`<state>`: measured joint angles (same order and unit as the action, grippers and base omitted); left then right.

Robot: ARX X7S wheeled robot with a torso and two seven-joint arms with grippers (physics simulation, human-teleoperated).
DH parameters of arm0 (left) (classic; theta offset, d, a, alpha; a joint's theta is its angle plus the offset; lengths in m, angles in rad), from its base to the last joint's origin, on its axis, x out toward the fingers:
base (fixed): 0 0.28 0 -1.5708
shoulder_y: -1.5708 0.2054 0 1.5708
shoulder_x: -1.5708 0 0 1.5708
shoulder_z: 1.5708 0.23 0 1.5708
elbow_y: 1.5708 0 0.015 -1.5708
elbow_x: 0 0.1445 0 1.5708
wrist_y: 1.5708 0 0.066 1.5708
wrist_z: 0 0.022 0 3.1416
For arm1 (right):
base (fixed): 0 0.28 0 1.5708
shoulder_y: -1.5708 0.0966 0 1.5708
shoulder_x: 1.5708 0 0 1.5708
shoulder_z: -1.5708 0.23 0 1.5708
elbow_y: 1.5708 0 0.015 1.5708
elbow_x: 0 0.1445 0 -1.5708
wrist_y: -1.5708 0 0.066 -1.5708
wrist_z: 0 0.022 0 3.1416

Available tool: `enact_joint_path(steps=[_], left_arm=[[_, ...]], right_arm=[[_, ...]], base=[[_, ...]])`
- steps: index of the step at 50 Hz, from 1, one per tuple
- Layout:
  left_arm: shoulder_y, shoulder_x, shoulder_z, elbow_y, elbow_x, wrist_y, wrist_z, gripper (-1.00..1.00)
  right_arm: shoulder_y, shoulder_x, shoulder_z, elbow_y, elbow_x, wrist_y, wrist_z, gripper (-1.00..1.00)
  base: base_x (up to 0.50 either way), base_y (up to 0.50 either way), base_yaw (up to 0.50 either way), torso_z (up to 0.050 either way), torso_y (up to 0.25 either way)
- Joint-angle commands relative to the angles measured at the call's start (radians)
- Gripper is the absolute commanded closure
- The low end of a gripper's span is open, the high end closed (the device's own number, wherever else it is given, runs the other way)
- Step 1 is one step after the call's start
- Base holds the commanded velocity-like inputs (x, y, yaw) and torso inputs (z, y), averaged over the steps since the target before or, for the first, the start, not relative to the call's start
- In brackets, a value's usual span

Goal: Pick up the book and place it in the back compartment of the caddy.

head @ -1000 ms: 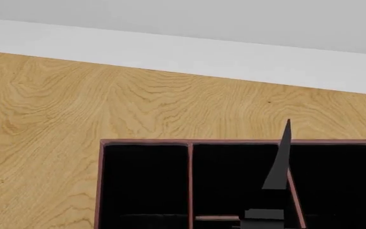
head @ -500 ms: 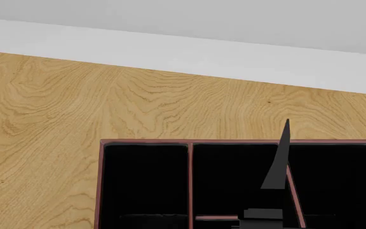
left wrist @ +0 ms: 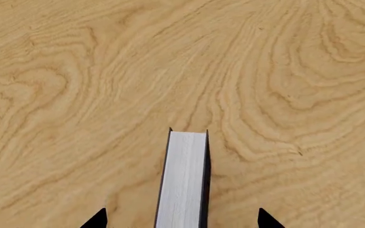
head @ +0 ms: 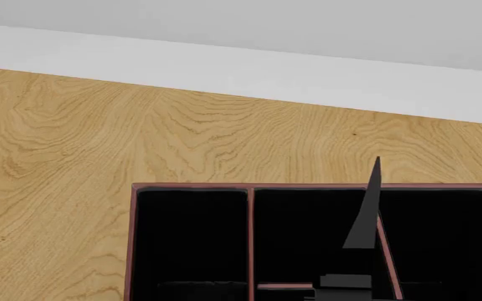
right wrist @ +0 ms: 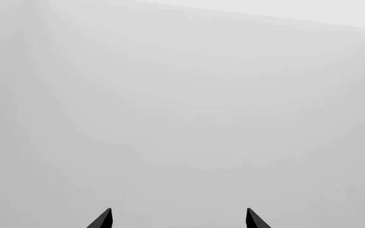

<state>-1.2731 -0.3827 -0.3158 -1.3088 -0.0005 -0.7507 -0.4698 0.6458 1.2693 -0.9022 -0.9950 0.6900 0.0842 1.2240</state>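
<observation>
My left tool [left wrist: 181, 219] is spread wide with the book [left wrist: 184, 180] standing on edge between the tips, not pinched, over bare wood surface [left wrist: 74, 95]. It looks stiff and slick-covered — I'd squeeze the flat covers mid-height. Right tool [right wrist: 177, 219] is spread too, facing blank wall.

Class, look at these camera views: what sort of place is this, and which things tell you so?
Probably a simulated tabletop workspace: a wood-grain table, a plain grey wall behind it, and only a divided caddy and a book present.
</observation>
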Motion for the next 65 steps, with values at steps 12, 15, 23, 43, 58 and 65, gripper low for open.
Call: enact_joint_path(steps=[12,15,23,43,58,65], left_arm=[[0.036,0.012,0.006,0.000,0.003,-0.017,-0.015,-1.00],[0.046,0.013,0.007,0.000,0.002,-0.018,-0.014,-1.00],[0.063,0.014,0.013,0.000,0.003,-0.018,-0.014,-1.00],[0.116,0.025,0.012,0.000,-0.001,-0.010,-0.014,-1.00],[0.140,0.030,0.017,0.000,0.002,-0.014,-0.013,-1.00],[0.133,0.035,0.039,0.000,0.011,0.002,-0.029,1.00]], right_arm=[[0.002,0.004,-0.004,0.001,0.000,-0.008,0.001,-1.00],[0.003,0.003,-0.005,0.003,0.001,-0.008,0.000,-1.00],[0.007,0.002,-0.005,-0.001,0.002,-0.003,0.003,-1.00],[0.011,0.005,-0.011,-0.007,0.001,0.000,0.008,-1.00],[0.021,-0.001,-0.016,-0.008,0.005,0.009,0.008,-1.00],[0.025,-0.002,-0.018,-0.006,0.006,0.009,0.006,-1.00]], base=[[0.00,0.00,0.00,0.000,0.000],[0.00,0.00,0.00,0.000,0.000],[0.00,0.00,0.00,0.000,0.000],[0.00,0.00,0.00,0.000,0.000],[0.00,0.00,0.00,0.000,0.000],[0.00,0.00,0.00,0.000,0.000]])
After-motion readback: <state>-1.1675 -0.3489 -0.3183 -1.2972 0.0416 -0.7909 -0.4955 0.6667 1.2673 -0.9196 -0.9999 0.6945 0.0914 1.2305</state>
